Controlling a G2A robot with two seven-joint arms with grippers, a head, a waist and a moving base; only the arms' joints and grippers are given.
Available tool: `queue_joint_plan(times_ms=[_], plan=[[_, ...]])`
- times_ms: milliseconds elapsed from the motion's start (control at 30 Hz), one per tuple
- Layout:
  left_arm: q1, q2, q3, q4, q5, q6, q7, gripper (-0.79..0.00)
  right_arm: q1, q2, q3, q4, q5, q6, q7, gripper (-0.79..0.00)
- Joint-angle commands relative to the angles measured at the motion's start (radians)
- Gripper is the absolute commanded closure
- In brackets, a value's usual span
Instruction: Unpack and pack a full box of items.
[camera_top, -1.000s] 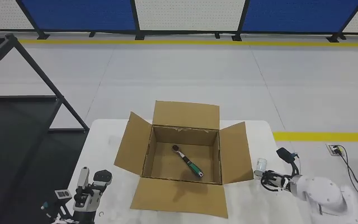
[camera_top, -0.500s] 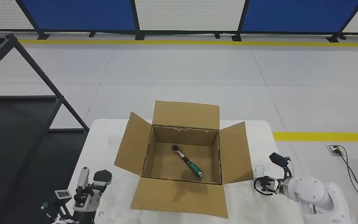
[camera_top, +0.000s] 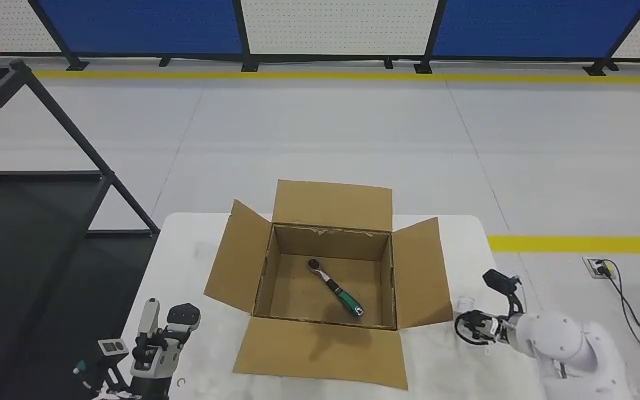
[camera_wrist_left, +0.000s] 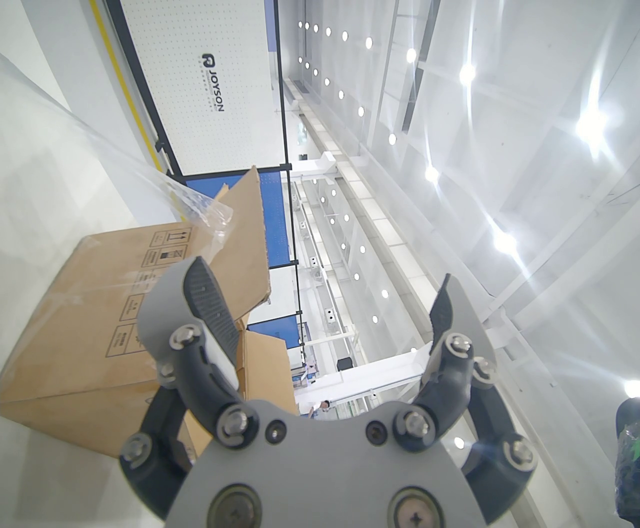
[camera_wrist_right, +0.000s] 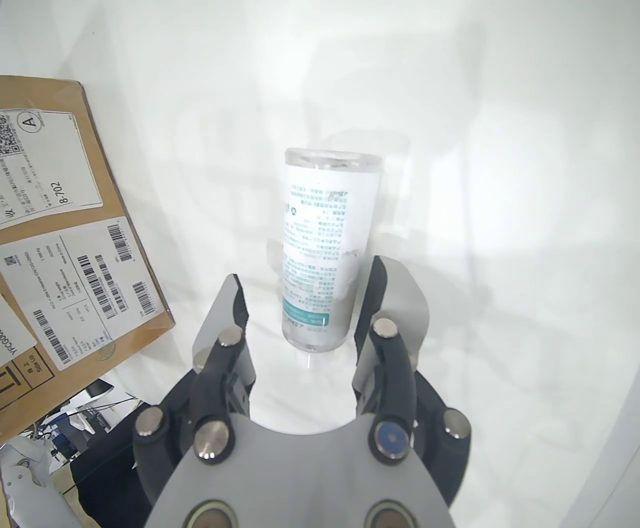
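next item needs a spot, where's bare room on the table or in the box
Free: the cardboard box floor around the ratchet wrench, and the table beside the box's left flap. Crowded: right of the box, where the open right gripper straddles the clear bottle.

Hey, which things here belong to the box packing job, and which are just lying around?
Part of the job: cardboard box; ratchet wrench inside it; clear bottle, flanked by the open right gripper.

Just lying about: black metal frame; blue partition panels; floor socket.
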Motion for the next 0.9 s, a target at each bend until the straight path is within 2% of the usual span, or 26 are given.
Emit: queue_joint_plan(times_ms=[0,33,300,500,667,767,867], plan=[[0.0,0.0,0.0,0.0,0.0,0.0,0.0,-0.785,-0.01,0.003,0.011,-0.03,0.012,-0.004,-0.007,-0.727],[0.0,0.0,0.0,0.0,0.0,0.0,0.0,-0.785,-0.015,0.005,0.018,-0.048,0.013,-0.003,-0.009,-0.785],[0.0,0.0,0.0,0.0,0.0,0.0,0.0,-0.785,-0.031,0.018,0.037,-0.217,0.002,0.03,-0.018,-0.785],[0.0,0.0,0.0,0.0,0.0,0.0,0.0,-0.785,-0.042,0.021,0.04,-0.412,-0.043,0.116,-0.106,-0.785],[0.0,0.0,0.0,0.0,0.0,0.0,0.0,-0.785,-0.023,0.017,0.004,-0.554,-0.039,0.167,-0.181,-0.785],[0.0,0.0,0.0,0.0,0.0,0.0,0.0,-0.785,-0.002,0.014,-0.025,-0.605,-0.009,0.158,-0.205,-0.785],[0.0,0.0,0.0,0.0,0.0,0.0,0.0,-0.785,0.047,0.012,-0.109,-0.645,-0.031,0.137,-0.207,-0.785]])
